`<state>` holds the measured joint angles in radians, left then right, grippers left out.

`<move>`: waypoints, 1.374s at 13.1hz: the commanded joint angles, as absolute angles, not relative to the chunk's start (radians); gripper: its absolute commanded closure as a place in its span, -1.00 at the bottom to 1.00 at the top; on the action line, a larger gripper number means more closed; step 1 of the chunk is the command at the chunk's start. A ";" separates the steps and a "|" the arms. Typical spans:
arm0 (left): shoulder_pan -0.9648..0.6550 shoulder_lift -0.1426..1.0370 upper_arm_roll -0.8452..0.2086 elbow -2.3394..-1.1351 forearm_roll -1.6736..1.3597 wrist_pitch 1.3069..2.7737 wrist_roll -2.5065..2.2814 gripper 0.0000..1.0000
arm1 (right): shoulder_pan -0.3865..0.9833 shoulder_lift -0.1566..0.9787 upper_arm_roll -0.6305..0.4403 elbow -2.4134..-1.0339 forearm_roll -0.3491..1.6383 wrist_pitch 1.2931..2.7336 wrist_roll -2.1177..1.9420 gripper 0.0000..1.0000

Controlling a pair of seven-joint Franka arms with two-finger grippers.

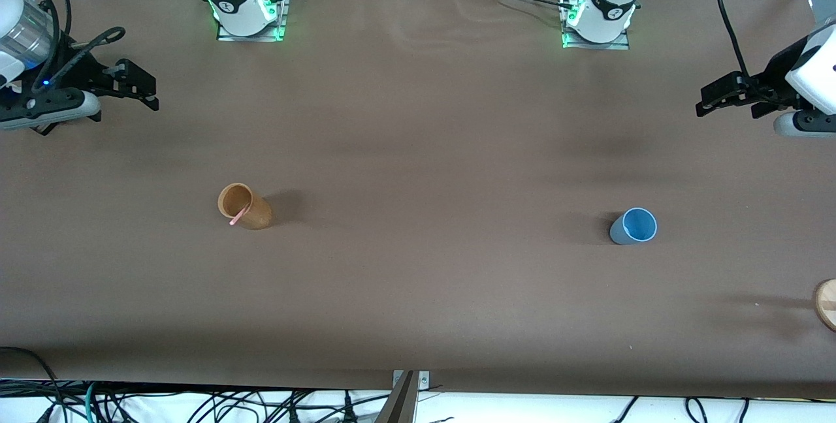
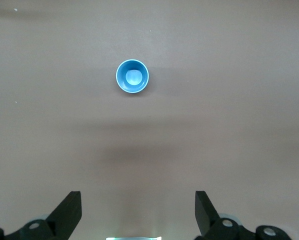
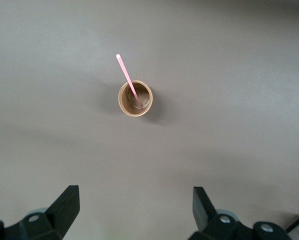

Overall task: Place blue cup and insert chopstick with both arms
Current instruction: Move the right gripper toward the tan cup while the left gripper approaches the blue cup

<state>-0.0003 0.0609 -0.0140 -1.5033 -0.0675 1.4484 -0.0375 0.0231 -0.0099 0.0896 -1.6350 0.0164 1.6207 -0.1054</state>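
Note:
The blue cup (image 1: 633, 226) stands upright and empty toward the left arm's end of the table; it also shows in the left wrist view (image 2: 132, 76). The pink chopstick (image 1: 237, 217) leans inside an orange-brown cup (image 1: 245, 206) toward the right arm's end; the right wrist view shows the chopstick (image 3: 127, 76) sticking out over that cup's (image 3: 135, 99) rim. My left gripper (image 1: 702, 102) is open and empty, raised over the left arm's end of the table (image 2: 138, 200). My right gripper (image 1: 149, 90) is open and empty, raised over the right arm's end (image 3: 134, 197).
A round wooden disc (image 1: 826, 304) lies at the table's edge at the left arm's end, nearer the front camera than the blue cup. The brown table (image 1: 418, 149) stretches bare between the two cups. Cables hang along the near edge.

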 commanded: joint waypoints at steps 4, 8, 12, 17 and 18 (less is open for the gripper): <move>-0.003 0.052 -0.015 -1.514 -0.046 1.448 -0.015 -1.00 | 0.028 -0.003 0.089 -1.620 0.011 1.598 -0.115 -0.99; -0.011 0.052 -0.015 -1.514 -0.046 1.448 -0.020 -1.00 | 0.028 0.000 0.089 -1.649 0.011 1.603 -0.109 -0.99; -0.012 0.058 -0.017 -1.513 -0.046 1.450 -0.023 -1.00 | 0.028 0.003 0.089 -1.730 0.009 1.679 -0.109 -0.99; -0.017 0.144 -0.015 -1.473 -0.049 1.518 -0.023 -1.00 | 0.028 0.038 0.089 -1.848 -0.005 1.844 -0.109 -0.99; -0.017 0.172 -0.015 -1.470 -0.052 1.538 -0.020 -1.00 | 0.028 0.064 0.089 -1.848 -0.003 1.862 -0.109 -0.99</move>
